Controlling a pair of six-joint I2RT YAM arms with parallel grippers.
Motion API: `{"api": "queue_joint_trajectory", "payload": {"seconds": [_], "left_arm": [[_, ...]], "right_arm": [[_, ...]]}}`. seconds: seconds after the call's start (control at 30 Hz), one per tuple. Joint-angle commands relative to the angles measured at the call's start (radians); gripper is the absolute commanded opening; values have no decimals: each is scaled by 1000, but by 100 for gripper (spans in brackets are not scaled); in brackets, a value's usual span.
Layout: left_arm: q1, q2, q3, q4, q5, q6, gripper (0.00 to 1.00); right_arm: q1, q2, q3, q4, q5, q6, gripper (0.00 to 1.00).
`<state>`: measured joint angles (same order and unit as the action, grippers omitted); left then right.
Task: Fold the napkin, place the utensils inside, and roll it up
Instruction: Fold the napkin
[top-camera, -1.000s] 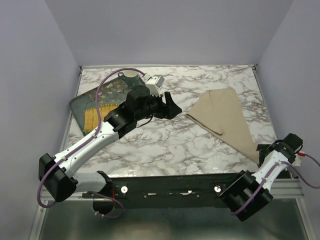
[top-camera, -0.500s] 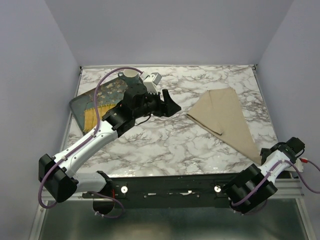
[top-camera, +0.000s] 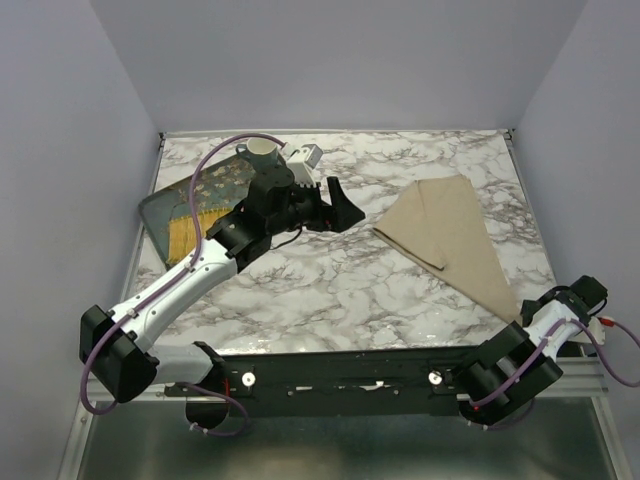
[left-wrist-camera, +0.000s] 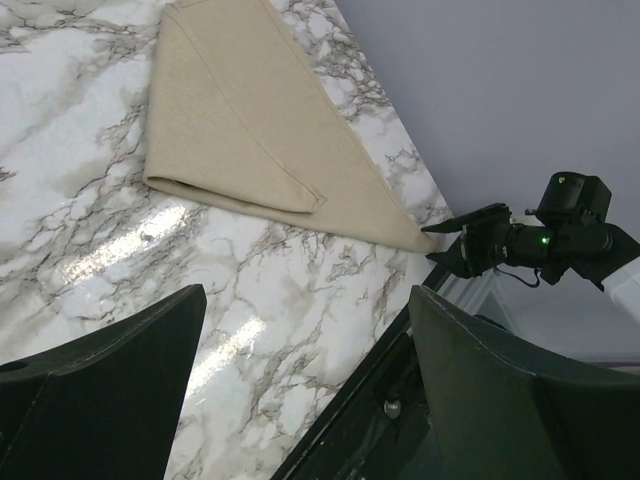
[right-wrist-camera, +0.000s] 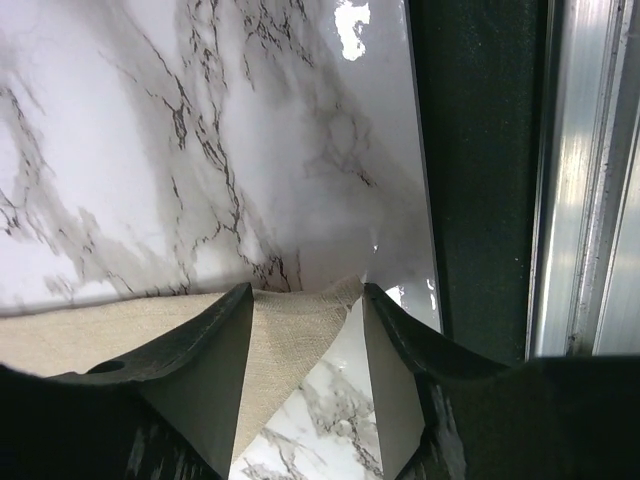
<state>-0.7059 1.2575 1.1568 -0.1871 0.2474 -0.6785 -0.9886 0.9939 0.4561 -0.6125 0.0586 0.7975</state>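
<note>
Showing the napkin (top-camera: 450, 235) folded into a triangle by the right edge, its near-right-corner tip between the parted right gripper (right-wrist-camera: 305, 295), left gripper (left-wrist-camera: 305, 300) spread and empty; filling and rolling remain.

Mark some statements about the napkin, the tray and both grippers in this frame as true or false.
1. The napkin lies folded into a triangle on the marble table. True.
2. The left gripper is shut on a spoon. False: it is open and empty, held above the table.
3. The right gripper has the napkin's near corner between its open fingers. True.
4. The napkin rests on the floral tray. False: the tray sits at the table's left side and the napkin lies on the right, well apart from it.
5. A spoon lies on the napkin. False: nothing lies on the cloth.
</note>
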Motion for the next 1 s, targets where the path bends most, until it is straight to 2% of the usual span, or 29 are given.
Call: {"api": "queue_joint_trajectory", "payload": {"seconds": [0.0,0.17,0.2,0.4,0.57,0.77,0.93,0.97], "left_arm": [[8,0,17,14,29,-12,91],[13,-21,27,11,20,-16,91],[14,-29,29,12,10,-18,91],[16,-59,24,8,-14,-10,91],[17,-55,8,23,-8,-19,91],[17,-43,-8,44,0,-30,91],[17,-15,-11,70,20,-41,91],[17,-12,-15,77,21,-46,91]], "right_arm": [[-7,12,-8,39,15,22,56],[-8,54,-31,53,-54,34,49],[-5,60,-40,56,-89,31,45],[-5,71,-48,99,-77,-6,36],[-5,29,-39,80,-71,-21,25],[-4,-58,22,11,-134,-64,15],[48,-92,53,-49,-233,-58,13],[89,-116,59,-46,-241,-61,13]]}}
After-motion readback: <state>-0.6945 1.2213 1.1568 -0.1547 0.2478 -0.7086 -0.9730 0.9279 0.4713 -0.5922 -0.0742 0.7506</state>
